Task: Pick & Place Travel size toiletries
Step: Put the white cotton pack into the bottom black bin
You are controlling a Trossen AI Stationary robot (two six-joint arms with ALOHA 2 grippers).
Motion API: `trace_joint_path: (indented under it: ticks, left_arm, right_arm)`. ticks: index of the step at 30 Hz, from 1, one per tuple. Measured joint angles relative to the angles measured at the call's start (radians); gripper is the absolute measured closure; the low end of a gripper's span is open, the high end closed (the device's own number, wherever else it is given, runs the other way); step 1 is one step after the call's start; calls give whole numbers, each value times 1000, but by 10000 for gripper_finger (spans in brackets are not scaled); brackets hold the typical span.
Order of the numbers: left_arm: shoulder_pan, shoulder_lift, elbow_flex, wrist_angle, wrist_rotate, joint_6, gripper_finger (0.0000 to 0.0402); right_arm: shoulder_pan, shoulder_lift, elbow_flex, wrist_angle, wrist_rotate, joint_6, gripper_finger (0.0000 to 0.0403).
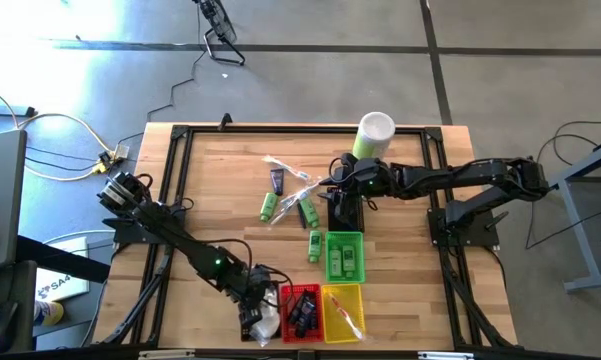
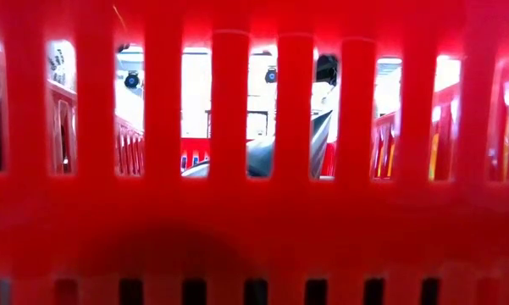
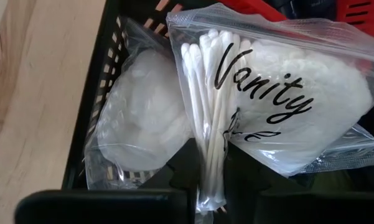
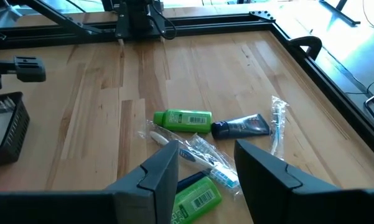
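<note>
The vanity pouch (image 3: pixel 286 93) with cotton swabs sits pinched in the left gripper (image 1: pixel 263 318), over the black basket (image 3: pixel 90 124) at bottom centre, while the right gripper (image 4: pixel 205 171) hangs half-open mid-frame above a green bottle (image 4: pixel 183 119) and blue tube (image 4: pixel 243 127).

Left gripper (image 1: pixel 258 318) pinched; right gripper (image 4: pixel 205 171) fingers apart.

A robotics lab: a butcher-block wooden bench (image 1: pixel 220 190) framed by black aluminium rails (image 1: pixel 176 170) stands on polished grey concrete floor (image 1: pixel 310 25) strewn with loose cables (image 1: pixel 50 120).
</note>
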Motion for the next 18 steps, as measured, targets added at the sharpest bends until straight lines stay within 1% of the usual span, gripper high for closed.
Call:
trace_joint_path:
  ticks: [7,10,15,18]
  left_arm:
    - [0,0,0,-1,7,1,269]
    - [0,-1,0,-2,8,3,245]
    - [4,-1,0,-2,9,4,234]
    - [18,-1,0,-2,57,4,234]
  right_arm:
    - [0,0,0,0,0,0,255]
    - [0,0,0,0,0,0,255]
    - [0,0,0,0,0,0,255]
    - [0,0,0,0,0,0,255]
